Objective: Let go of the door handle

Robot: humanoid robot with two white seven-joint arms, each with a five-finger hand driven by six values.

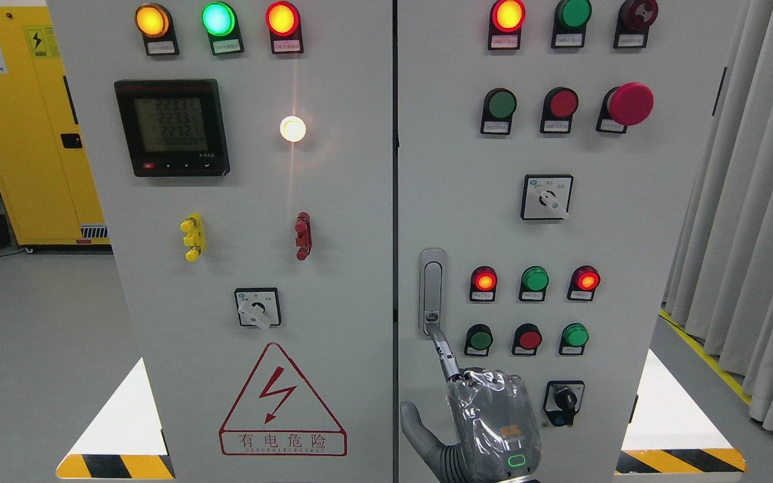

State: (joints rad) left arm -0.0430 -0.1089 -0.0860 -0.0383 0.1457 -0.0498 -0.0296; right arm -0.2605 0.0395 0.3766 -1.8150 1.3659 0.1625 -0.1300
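The silver door handle [432, 290] stands upright in its recess at the left edge of the cabinet's right door [628, 235]. My right hand [487, 419], wrapped in clear plastic, comes up from the bottom edge just below it. Its index finger [441, 349] is stretched up, and the tip is just below the round lock button at the handle's lower end. The thumb sticks out to the left and the other fingers are curled in. Nothing is grasped. The left arm is out of view.
Both doors of the grey electrical cabinet look closed. Lit lamps, push buttons, rotary switches and a red emergency button [630, 104] crowd the right door near the hand. A key switch [565, 400] sits just right of it. There are curtains [762, 235] at the right and a yellow cabinet [24, 121] at the far left.
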